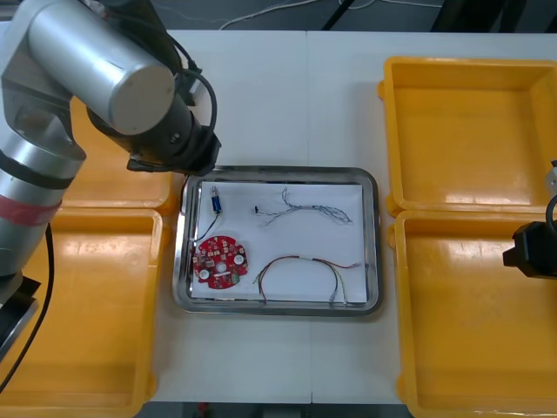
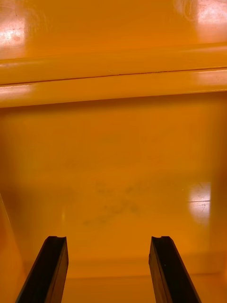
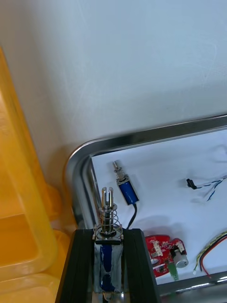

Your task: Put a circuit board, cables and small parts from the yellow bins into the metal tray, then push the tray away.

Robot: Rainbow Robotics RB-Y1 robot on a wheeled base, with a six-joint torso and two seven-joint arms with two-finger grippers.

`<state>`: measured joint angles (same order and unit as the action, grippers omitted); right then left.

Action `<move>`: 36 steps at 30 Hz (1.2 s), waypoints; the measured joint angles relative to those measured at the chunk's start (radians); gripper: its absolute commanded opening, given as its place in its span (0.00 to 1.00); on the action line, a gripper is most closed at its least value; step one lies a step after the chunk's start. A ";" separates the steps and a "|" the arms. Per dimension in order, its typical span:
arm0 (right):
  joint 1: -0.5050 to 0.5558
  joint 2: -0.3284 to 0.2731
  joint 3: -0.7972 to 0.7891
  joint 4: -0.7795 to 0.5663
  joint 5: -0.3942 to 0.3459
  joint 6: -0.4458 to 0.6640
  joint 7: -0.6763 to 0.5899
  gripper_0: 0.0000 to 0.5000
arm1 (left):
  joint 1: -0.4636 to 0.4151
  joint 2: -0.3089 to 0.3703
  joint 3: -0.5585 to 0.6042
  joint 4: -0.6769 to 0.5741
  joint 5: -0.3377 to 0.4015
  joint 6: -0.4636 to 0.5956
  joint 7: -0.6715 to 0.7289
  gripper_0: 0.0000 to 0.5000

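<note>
By tray, left end effector gripping metal part

Robotics lab or electronics workbench, by the look. Plain light table with yellow bins ranked at both sides, metal tray between them holding a red circuit board, loose cables and a small metal part. Big silver robot arm reaches over the left bins.

Silver arm, red band, blk cable, blk tool fingers
</note>
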<state>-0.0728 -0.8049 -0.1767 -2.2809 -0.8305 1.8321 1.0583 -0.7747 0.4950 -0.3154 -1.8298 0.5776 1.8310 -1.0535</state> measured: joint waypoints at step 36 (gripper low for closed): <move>0.000 0.000 0.000 0.000 0.000 0.000 0.000 1.00 | 0.075 -0.104 -0.267 0.148 -0.203 -0.348 0.184 0.00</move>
<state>-0.0725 -0.8049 -0.1767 -2.2809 -0.8305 1.8321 1.0583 -0.6999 0.3909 -0.5822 -1.6820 0.3744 1.4834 -0.8699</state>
